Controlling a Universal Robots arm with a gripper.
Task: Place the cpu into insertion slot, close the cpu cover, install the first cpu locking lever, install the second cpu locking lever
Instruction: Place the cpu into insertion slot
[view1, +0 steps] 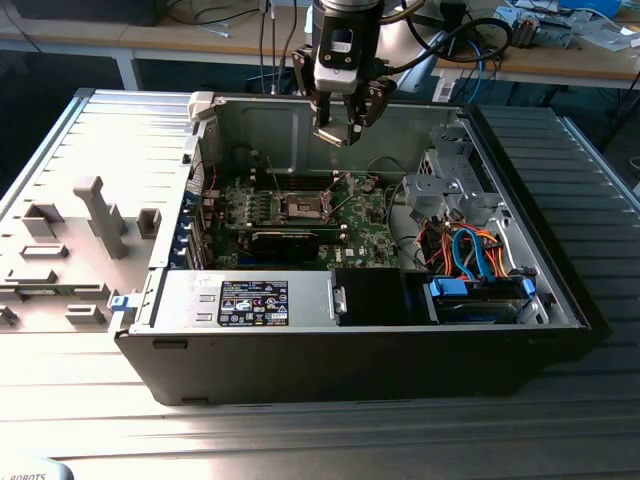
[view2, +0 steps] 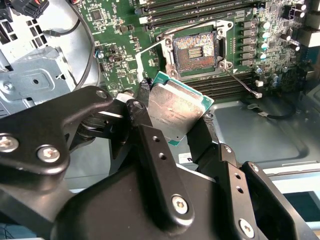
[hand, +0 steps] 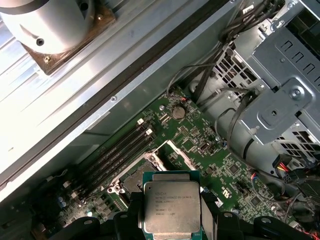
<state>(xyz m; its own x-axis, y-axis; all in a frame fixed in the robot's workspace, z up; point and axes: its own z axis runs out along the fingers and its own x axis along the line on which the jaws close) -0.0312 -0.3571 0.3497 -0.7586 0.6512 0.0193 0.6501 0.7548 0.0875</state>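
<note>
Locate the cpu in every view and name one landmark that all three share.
Exterior view: the cpu is held in the end effector, above the open computer case.
Second wrist view: the cpu sits tilted between the fingers, in front of the green motherboard.
First wrist view: the cpu has its metal top facing the camera.
Shared landmark: the insertion slot, uncovered on the motherboard.

Exterior view sits well back, looking down at an angle into the whole open case (view1: 350, 360). Both my wrist views ride close behind my claw (view2: 175, 120), staring down past the cpu (hand: 172, 210) at the same patch of board (hand: 200, 145) around the slot (view2: 196, 50).
</note>
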